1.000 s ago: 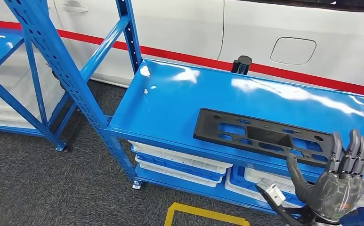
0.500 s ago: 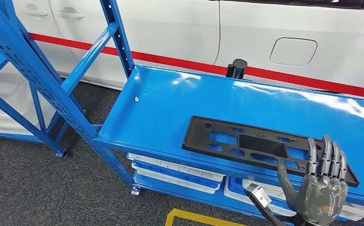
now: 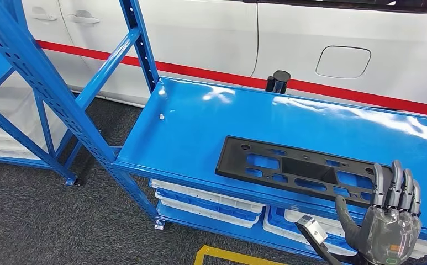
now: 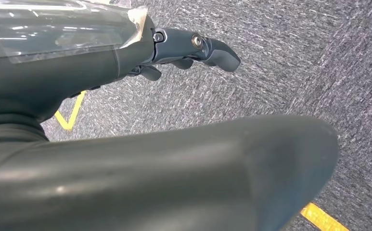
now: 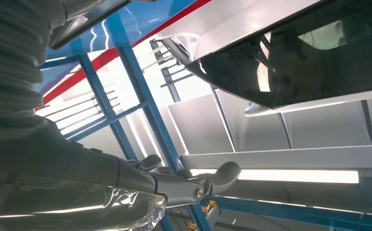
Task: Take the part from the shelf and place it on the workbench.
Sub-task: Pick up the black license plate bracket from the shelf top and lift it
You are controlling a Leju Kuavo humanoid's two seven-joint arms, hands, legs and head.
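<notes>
Where the blue shelf spreads its top level, lies flat the black part, long and slotted, toward the near right edge, untouched. Just near of its right end hovers the right hand, palm up-turned toward the shelf, fingers straight and pressed side by side, thumb apart, holding nothing. Below the top level sit white bins. Beyond the far edge stands a black post against a white car with a red stripe. No readable writing anywhere. From the right wrist: same hand against blue uprights and the car's dark window overhead. From the left wrist: left hand over grey carpet with yellow tape, fingers nearly straight, empty.
</notes>
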